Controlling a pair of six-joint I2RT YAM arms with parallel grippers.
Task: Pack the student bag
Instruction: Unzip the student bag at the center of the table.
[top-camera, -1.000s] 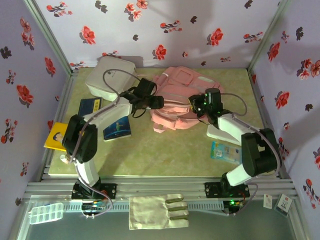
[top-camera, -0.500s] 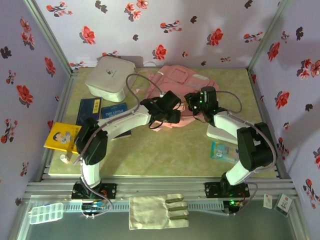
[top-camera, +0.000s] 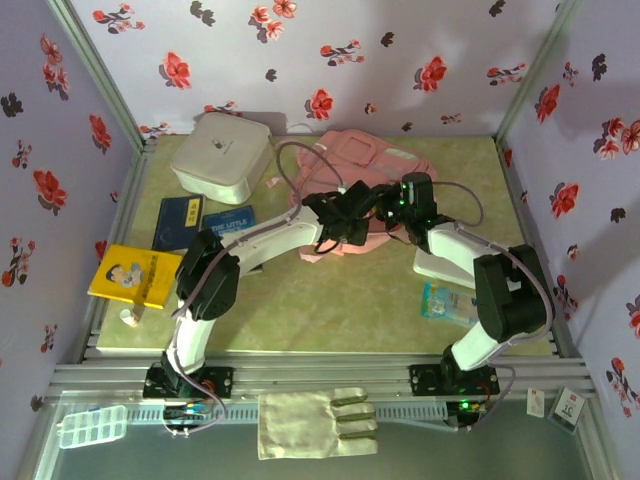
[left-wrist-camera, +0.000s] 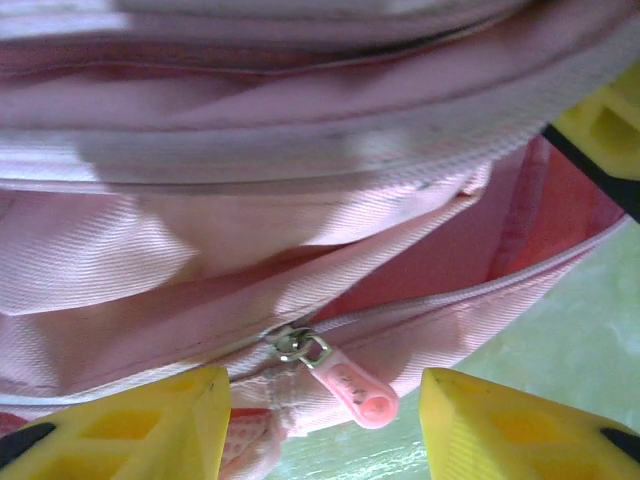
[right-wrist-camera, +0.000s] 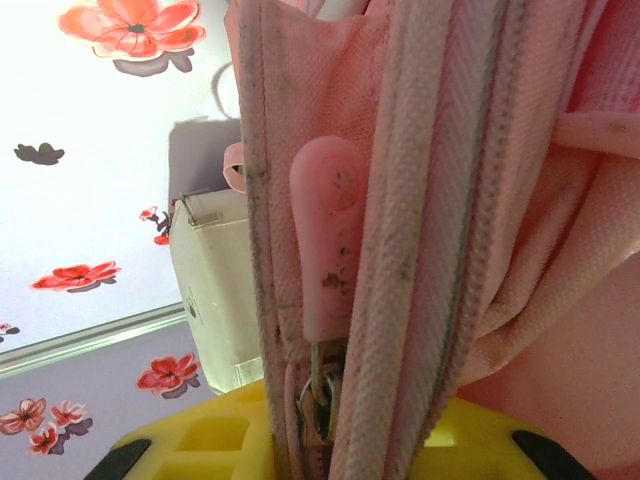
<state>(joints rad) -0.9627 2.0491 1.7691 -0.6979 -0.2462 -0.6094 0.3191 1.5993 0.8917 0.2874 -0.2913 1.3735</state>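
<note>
**Opening the bag: zip pull lined up, not yet pinched**

The student bag (top-camera: 365, 160) lies flat at back-ctr of the table (top-camera: 300, 300), just right of the white box (top-camera: 220, 155). The books (top-camera: 130, 275) sit well apart at the left edge, so I judge nothing is packed yet. Step in hand, as I read it: getting the main compartment open, early in the task.

Both arms meet at the bag's near edge.
- **right gripper** (top-camera: 388, 207): in its wrist view the zip-edge fabric runs down btwn its yellow fingers (right-wrist-camera: 200, 440). It looks clamped on the bag rim, bracing it.
- **left gripper** (left-wrist-camera: 325, 405): its fingers (left-wrist-camera: 130, 425) are apart, one each side of the small pink zip pull (left-wrist-camera: 352, 390), neither touching it.

Next move, my guess: close the left fingers square on the pull tab, then drag along the zip track w/ the right side keeping the fabric taut. The pull is small, floppy and lies angled. It prob. slips if the pinch lands on the slider or grabs the fabric below.
</note>
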